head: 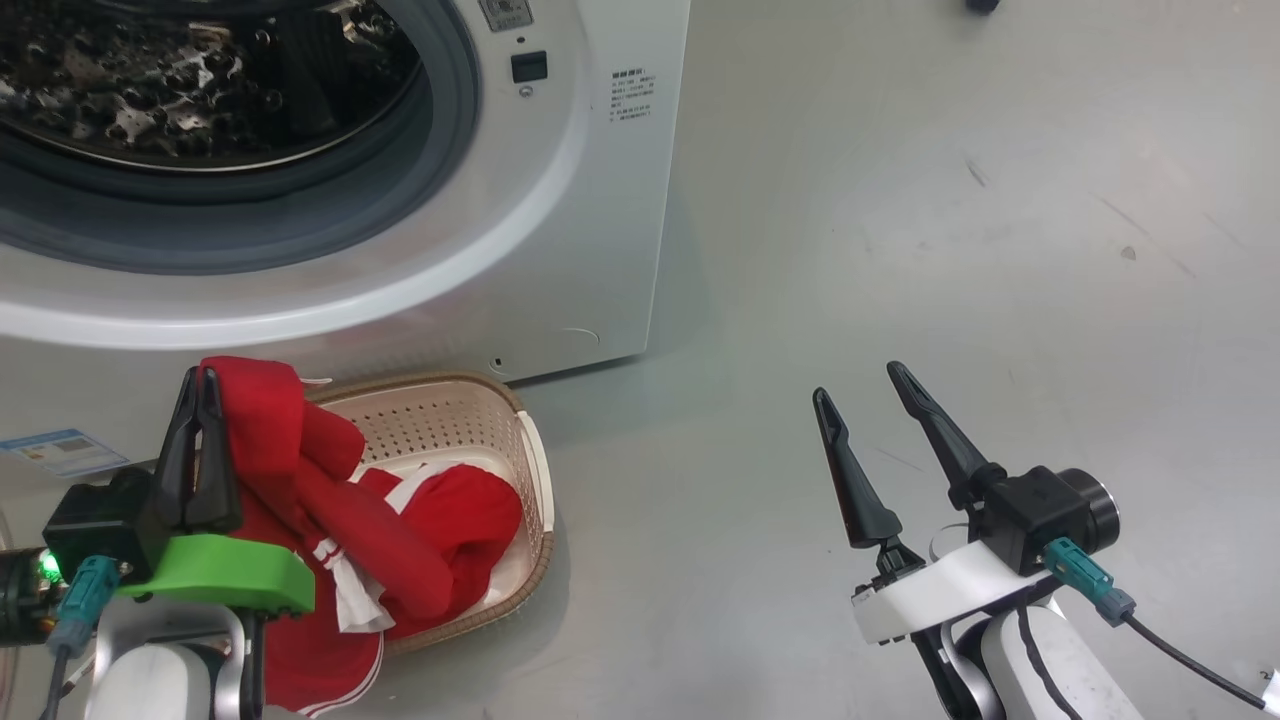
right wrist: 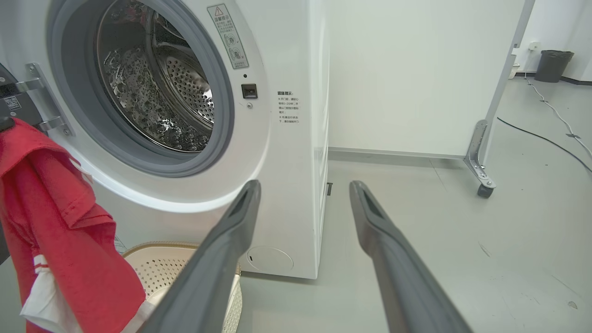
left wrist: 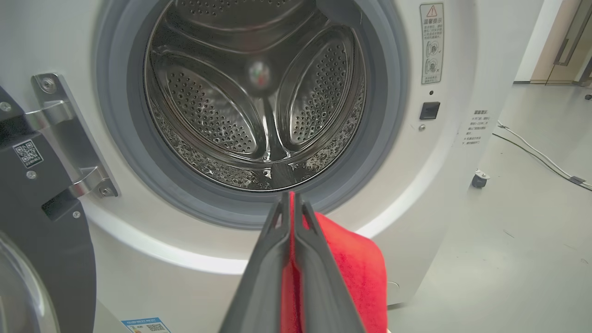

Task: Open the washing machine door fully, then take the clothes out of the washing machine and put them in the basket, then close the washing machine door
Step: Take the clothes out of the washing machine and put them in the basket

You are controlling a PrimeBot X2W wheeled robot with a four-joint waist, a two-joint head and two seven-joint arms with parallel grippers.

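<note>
The red clothes (head: pixel 300 470) with white stripes hang from my left gripper (head: pixel 200 385), which is shut on the fabric above the basket (head: pixel 500 410); their lower part lies in the basket and over its near rim. Red cloth (left wrist: pixel 356 259) shows between the closed fingers (left wrist: pixel 273 240), and the clothes (right wrist: pixel 55 217) hang at the left of the right wrist view. The washing machine (head: pixel 560 250) stands open with a bare steel drum (left wrist: pixel 259 92). Its black door (left wrist: pixel 32 222) is swung out on its hinge at the left. My right gripper (head: pixel 865 385) hovers open over the floor, holding nothing.
Grey floor (head: pixel 950 220) stretches to the right of the machine. A white panel on castors (right wrist: pixel 483 185) stands behind, with cables (right wrist: pixel 555 115) on the floor and a dark bin (right wrist: pixel 552 64) far back. A blue sticker (head: pixel 60 450) marks the machine's lower front.
</note>
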